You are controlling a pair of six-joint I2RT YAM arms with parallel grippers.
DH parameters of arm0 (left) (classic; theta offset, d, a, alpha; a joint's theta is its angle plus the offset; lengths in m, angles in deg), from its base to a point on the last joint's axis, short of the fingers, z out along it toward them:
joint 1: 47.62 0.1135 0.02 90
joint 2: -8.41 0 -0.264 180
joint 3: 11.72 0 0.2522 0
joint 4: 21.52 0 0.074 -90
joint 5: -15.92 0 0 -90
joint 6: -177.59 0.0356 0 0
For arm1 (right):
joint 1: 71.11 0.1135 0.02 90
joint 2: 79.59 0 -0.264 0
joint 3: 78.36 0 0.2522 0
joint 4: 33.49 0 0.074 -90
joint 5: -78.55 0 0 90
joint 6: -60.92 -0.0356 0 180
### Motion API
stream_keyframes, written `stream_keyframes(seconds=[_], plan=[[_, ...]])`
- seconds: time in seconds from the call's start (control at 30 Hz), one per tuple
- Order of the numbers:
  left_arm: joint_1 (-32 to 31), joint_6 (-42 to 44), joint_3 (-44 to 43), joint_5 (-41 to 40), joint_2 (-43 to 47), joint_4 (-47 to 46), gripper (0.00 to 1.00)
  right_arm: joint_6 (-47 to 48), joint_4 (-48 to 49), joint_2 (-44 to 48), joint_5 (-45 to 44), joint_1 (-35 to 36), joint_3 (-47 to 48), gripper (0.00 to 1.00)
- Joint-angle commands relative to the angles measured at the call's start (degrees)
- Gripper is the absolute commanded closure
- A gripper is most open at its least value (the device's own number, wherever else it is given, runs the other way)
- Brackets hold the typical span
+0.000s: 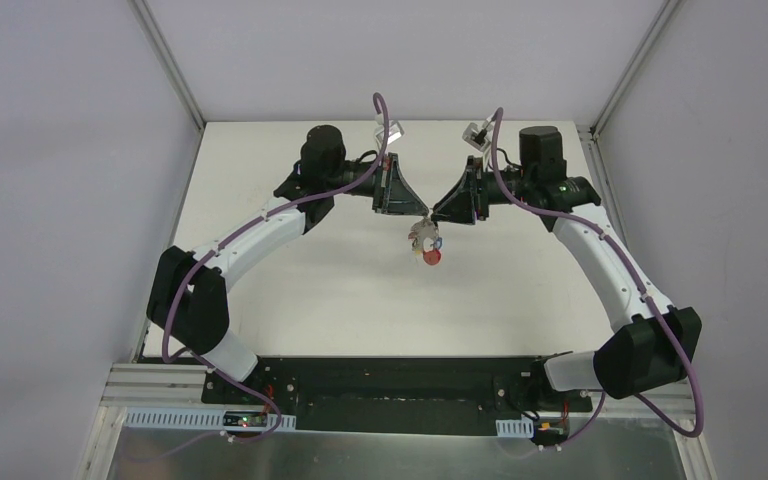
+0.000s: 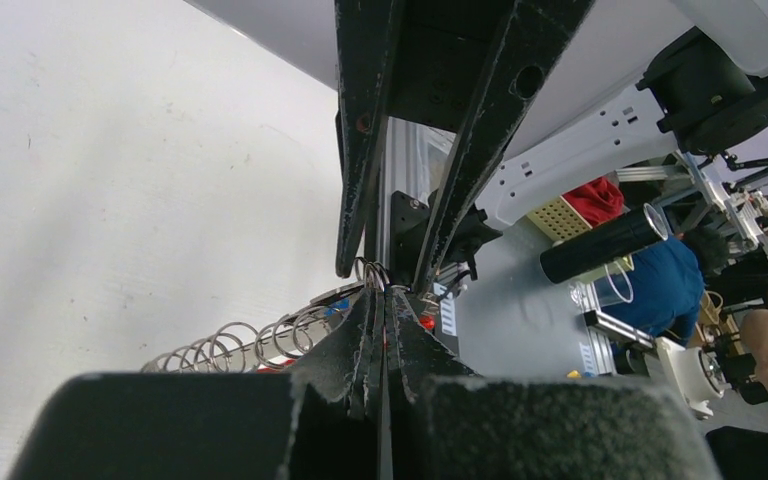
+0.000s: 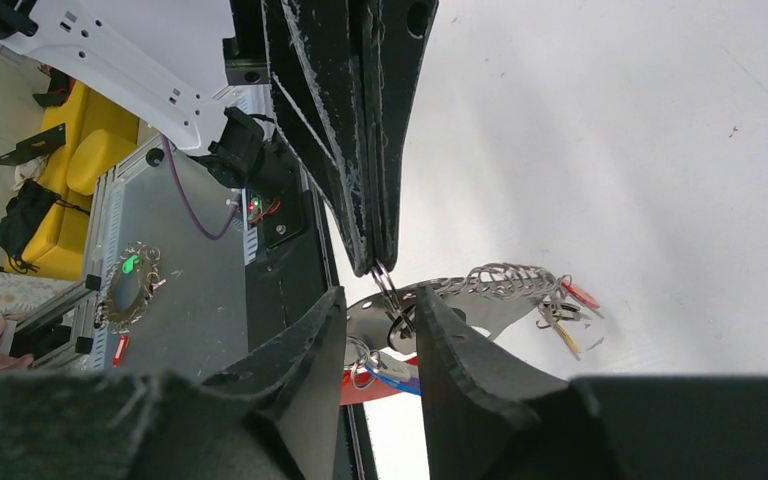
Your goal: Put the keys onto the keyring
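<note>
On the left, the white table (image 1: 260,290) lay bare from its left edge to the middle. The left arm (image 1: 250,235) arched over that stretch, well apart from the grey side wall (image 1: 60,200).

Over the table's centre the left gripper (image 2: 384,300) had its 2 fingers pressed together. It pinched the keyring (image 3: 450,300) by a small wire loop (image 3: 390,290) at its top. The keyring hung just below the meeting fingertips, a grey curved plate with a red section (image 3: 380,388) beneath it. Its lowest part hung well clear of the table. A row of wire rings (image 3: 505,275) ran along the plate. At the row's far end the keys (image 3: 568,310) dangled, 1 with a red head (image 3: 580,293) and 1 yellowish.

The right gripper (image 3: 380,300) met the left one tip to tip. Its 2 fingers (image 3: 310,350) were spread, 1 on each side of the loop and the plate's end, gripping neither.

Further right, bare table ran out to the right edge under the right arm (image 1: 600,260). The black base plate (image 1: 390,385) lined the near edge.
</note>
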Motion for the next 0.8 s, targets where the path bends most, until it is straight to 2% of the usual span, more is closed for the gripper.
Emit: stream_keyframes(seconds=[0.0, 0.23, 0.63, 0.77], plan=[[0.13, -2.76, 0.15, 2.27, 3.2, -7.07, 1.0, 0.33, 1.69, 1.79, 3.45, -0.84, -0.24, 0.7], [0.13, -3.29, 0.12, 2.22, 3.04, -7.87, 1.0, 0.76, 1.7, 1.93, 4.42, -0.94, -1.24, 0.83], [0.12, -3.11, 0.58, 1.83, 2.61, -8.24, 1.0, -2.79, 4.89, 1.33, 6.58, -0.87, -1.45, 0.86], [0.13, -2.7, 0.77, 1.83, 2.51, -7.98, 1.0, -3.88, 5.85, 1.11, 7.16, -0.88, -1.5, 0.97]])
